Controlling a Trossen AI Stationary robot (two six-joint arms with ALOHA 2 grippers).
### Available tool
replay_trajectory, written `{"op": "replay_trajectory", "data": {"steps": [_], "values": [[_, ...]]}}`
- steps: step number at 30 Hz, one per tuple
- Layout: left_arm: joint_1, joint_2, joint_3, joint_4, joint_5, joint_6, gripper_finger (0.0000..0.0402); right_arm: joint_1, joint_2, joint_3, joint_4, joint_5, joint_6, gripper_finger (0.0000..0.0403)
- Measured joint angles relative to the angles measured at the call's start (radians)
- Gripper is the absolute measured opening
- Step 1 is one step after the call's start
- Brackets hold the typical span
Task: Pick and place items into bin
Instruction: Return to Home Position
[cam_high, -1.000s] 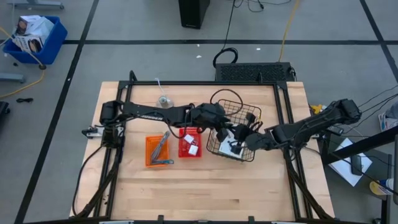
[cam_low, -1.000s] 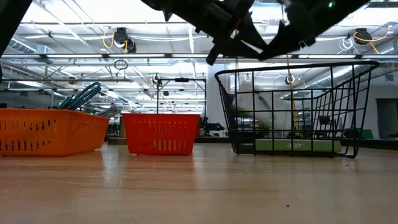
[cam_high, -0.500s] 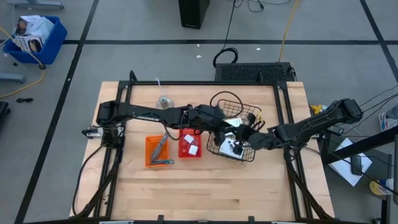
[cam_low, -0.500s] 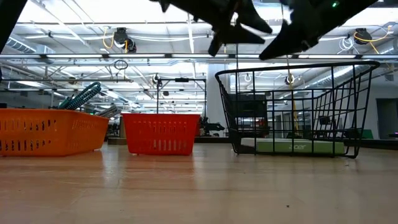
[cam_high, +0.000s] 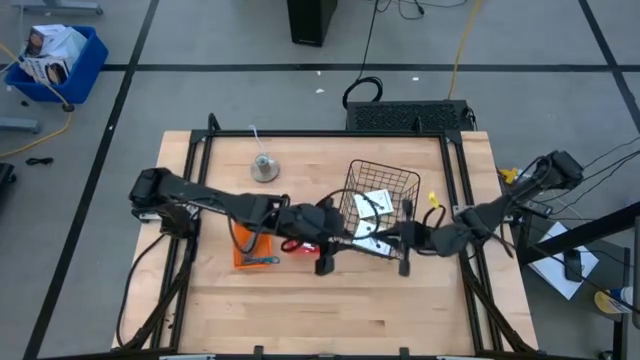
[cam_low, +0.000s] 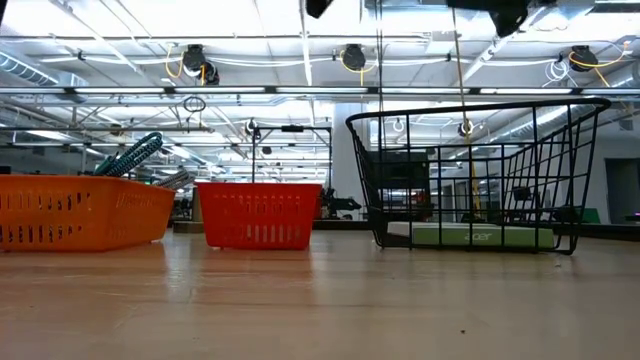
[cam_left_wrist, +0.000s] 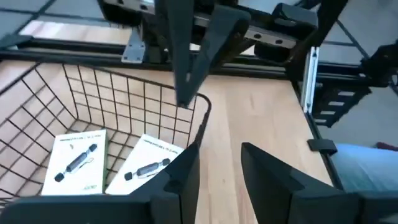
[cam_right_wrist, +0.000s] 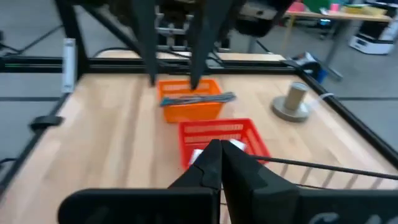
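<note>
Two white cards with black marks (cam_left_wrist: 78, 162) (cam_left_wrist: 146, 168) lie flat on the floor of the black wire basket (cam_high: 381, 205). The grey and teal-handled tools (cam_right_wrist: 198, 98) rest in the orange bin (cam_high: 248, 246), their ends leaning over its rim (cam_low: 135, 155). The tiny white blocks (cam_right_wrist: 198, 153) sit in the red bin (cam_right_wrist: 224, 133). My left gripper (cam_high: 343, 240) hovers open, above the basket's near-left corner (cam_left_wrist: 221, 165). My right gripper (cam_high: 382, 238) hovers shut over the basket's near edge, pointing toward the red bin (cam_right_wrist: 217, 163).
The round grey bell-like object (cam_high: 264, 168) stands on the far left part of the table (cam_right_wrist: 292, 102). The left arm reaches over the orange and red bins. Bare wood lies along the table's near side (cam_high: 330, 310). Black frame rails edge the table.
Both grippers have risen higher above the wire basket and drawn back toward the table's near edge, almost leaving the low view. The left arm has swung toward the near edge, over the orange and red bins. The basket has stayed in place, but one card that stood tilted in it now lies flat.
</note>
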Motion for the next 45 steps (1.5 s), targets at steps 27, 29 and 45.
{"op": "replay_trajectory", "data": {"steps": [27, 29, 45], "values": [[-0.273, -0.562, -0.853, 0.514, -0.257, -0.019, 0.0079, 0.218, -0.01, -0.278, 0.315, -0.094, 0.057, 0.0], [-0.291, -0.602, -0.913, 0.535, -0.257, -0.034, 0.0066, 0.218, -0.03, -0.339, 0.413, -0.126, 0.036, 0.0], [-0.294, -0.868, -1.324, 0.862, -0.229, -0.026, 0.0026, 0.092, -0.344, -0.609, 0.502, -0.342, 0.024, 0.0]]}}
